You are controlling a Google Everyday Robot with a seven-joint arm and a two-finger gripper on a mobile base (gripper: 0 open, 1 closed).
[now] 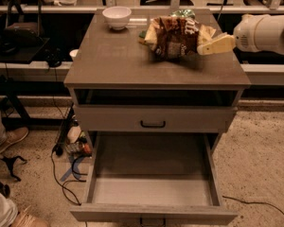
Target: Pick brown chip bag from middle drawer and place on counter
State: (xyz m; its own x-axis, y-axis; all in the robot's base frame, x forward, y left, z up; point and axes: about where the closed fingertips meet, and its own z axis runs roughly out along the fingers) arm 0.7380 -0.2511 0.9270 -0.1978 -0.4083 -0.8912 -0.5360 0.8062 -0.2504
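The brown chip bag (174, 36) lies on the counter (113, 60) at the back right, dark brown with tan ends and white lettering. My gripper (204, 41) is just to the right of the bag with its cream fingers (217, 44) pointing left at it. The fingers are open and no longer around the bag. The white arm (265, 32) reaches in from the right edge. The middle drawer (154, 213) is pulled out towards the front below, and its flat floor is empty.
A white bowl (117, 17) stands at the counter's back left. A green chip bag (182, 13) lies behind the bag. The upper handled drawer front (153, 119) is shut. Cables and small items (73, 148) lie on the floor to the left, by a person's shoe (9, 137).
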